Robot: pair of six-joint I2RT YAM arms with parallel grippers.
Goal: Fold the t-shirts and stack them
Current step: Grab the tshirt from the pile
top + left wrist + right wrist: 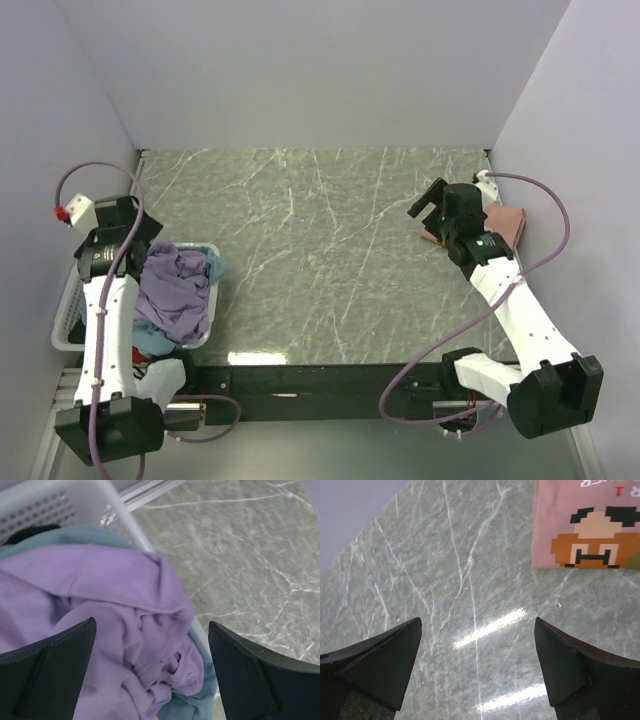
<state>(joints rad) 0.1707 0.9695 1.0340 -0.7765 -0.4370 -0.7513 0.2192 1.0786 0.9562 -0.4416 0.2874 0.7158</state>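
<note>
A crumpled lavender t-shirt (175, 290) (100, 605) lies on top in the white slatted basket (68, 318) (75, 500) at the near left. A teal t-shirt (213, 264) (200, 702) peeks out beneath it. My left gripper (135, 225) (151, 622) hangs open just above the lavender cloth, holding nothing. A folded salmon-pink t-shirt (506, 224) (585, 525) with a pixel-figure print lies flat at the right edge of the table. My right gripper (428, 198) (477, 620) is open over bare table just left of it.
The grey marbled table (320, 250) spreads between the two arms. Pale walls close in the left, back and right sides. The arm bases and their cables sit along the near edge.
</note>
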